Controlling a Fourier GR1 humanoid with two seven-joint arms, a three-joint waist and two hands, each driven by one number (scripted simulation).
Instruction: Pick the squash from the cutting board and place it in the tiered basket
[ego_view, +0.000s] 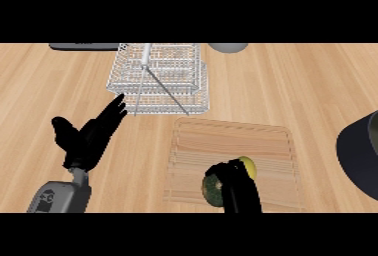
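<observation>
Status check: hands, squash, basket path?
Right hand curled on squash, on cutting board. Left hand open, idle. Tiered basket ahead, nothing between.

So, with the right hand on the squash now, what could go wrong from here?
1. The right hand covers most of the squash, which sits near the cutting board's front edge; if the hold is off-centre, it might roll or slip when lifted.
2. The wire basket has a slanted bar across its top; the squash could catch on it going in.
3. The open left hand rests near the basket's front corner and might crowd the path.
</observation>
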